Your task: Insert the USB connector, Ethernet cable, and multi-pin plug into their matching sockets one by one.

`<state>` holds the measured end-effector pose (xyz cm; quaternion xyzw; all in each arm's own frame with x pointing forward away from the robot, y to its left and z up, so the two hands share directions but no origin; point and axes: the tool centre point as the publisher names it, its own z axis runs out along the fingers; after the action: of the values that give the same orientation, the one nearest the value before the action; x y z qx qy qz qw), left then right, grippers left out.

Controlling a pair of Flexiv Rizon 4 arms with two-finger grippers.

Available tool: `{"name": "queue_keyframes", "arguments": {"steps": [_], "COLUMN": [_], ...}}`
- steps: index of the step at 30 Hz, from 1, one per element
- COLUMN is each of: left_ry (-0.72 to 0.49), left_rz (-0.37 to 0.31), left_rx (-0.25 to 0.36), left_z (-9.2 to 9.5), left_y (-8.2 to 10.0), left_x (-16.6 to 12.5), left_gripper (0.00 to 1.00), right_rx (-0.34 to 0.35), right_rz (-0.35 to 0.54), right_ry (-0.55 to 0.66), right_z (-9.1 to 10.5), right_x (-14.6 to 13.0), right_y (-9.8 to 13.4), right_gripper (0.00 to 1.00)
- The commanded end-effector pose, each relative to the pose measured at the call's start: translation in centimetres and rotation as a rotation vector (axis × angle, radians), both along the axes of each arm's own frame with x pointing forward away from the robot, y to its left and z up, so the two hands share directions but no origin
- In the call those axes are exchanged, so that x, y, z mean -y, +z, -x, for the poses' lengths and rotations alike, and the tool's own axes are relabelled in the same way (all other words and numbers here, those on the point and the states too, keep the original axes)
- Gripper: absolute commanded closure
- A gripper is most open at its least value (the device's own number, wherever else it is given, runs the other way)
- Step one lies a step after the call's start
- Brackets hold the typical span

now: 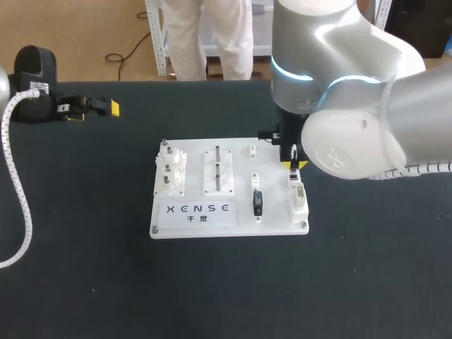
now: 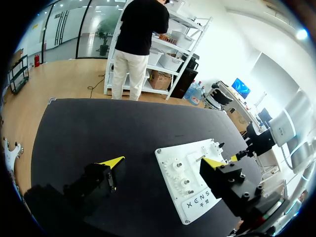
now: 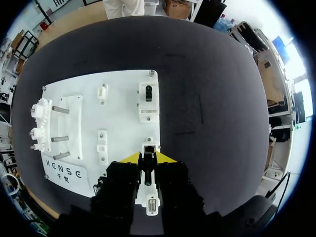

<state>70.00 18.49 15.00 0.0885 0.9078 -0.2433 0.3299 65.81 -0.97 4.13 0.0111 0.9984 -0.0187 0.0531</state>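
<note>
Insertion is judged to be the step in hand: the right gripper is seen nearly closed, its yellow tips pressed from both sides against a slim dark plug, which is held over the right rear part of the white board. Which of the three connectors it is cannot be told. The plug's long axis is carried along the fingers, so it is taken to stand upright, nose pointed down at the small white socket just ahead of the tips. The multi-pin socket is set on the same strip, nearer the board's front edge. A straight push down along that axis is called for next, with the plug kept square to the opening and no twist allowed, and release only once it is seated. The left gripper is held wide open and empty, off toward the table's left rear, apart from the board.
</note>
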Motion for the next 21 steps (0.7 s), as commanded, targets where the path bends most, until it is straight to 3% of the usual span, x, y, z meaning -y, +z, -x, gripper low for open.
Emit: {"name": "queue_keyframes", "arguments": {"steps": [1, 21], "left_ry": [0.000, 0.000], "left_rz": [0.000, 0.000], "left_rx": [0.000, 0.000], "left_z": [0.0, 0.0], "left_y": [0.0, 0.0], "left_x": [0.0, 0.0], "left_gripper": [0.00, 0.00], "right_rx": [0.000, -0.036], "right_rz": [0.003, 0.018], "right_ry": [-0.006, -0.028], "right_z": [0.1, -0.8], "right_x": [0.3, 0.4], "right_y": [-0.4, -1.9], "right_gripper": [1.00, 1.00]}}
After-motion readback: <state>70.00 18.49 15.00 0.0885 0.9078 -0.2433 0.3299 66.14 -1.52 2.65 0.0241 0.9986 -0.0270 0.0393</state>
